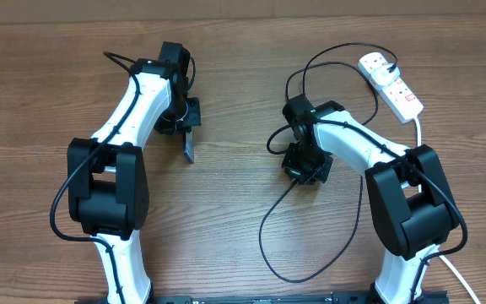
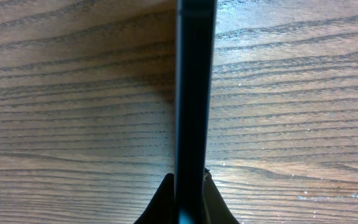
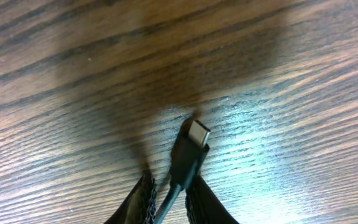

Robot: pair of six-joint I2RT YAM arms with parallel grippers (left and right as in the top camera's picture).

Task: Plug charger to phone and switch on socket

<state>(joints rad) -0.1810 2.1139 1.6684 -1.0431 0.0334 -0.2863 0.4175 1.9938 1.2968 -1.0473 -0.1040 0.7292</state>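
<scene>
My left gripper [image 1: 184, 125] is shut on the phone [image 1: 189, 147] and holds it on edge, so it shows as a thin dark slab. In the left wrist view the phone's black edge [image 2: 194, 93] rises between the fingers [image 2: 188, 183] above the wood. My right gripper [image 1: 304, 169] is partly open around the charger's connector. The right wrist view shows the metal tip [image 3: 197, 132] sticking out past the fingers [image 3: 171, 183], just above the table. The black cable [image 1: 264, 241] loops over the table and runs up to the white socket [image 1: 399, 91] at the far right. The phone and connector are well apart.
The wooden table [image 1: 226, 211] carries everything. The cable lies in a big loop in front of the right arm and a smaller loop [image 1: 327, 55] behind it. The socket's thick white cord [image 1: 418, 127] runs down beside the right arm's base.
</scene>
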